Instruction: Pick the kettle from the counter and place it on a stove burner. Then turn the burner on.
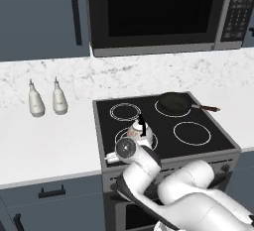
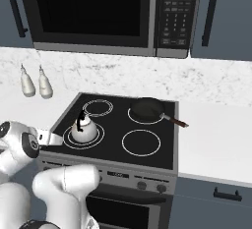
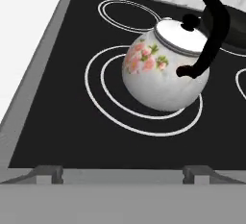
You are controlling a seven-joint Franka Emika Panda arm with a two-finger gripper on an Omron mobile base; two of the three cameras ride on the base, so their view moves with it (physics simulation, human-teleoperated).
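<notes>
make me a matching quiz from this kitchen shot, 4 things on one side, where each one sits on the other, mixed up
Things:
1. kettle
2. frying pan
3. two white bottles
4. microwave

Places:
A. on the counter left of the stove
B. on the front left burner, the largest ring
C. above the stove
D. on the back right burner

Pairs: 1-B, 2-D, 3-A, 4-C

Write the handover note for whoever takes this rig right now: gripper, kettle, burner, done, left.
Gripper: open, empty, low at the stove's front edge, pointed at the kettle.
Kettle: upright on the big front-left burner, off the counter.
Frying pan on the back-right burner; two bottles on the counter.
Done: kettle placed.
Left: turn that burner on at the front knobs.
</notes>
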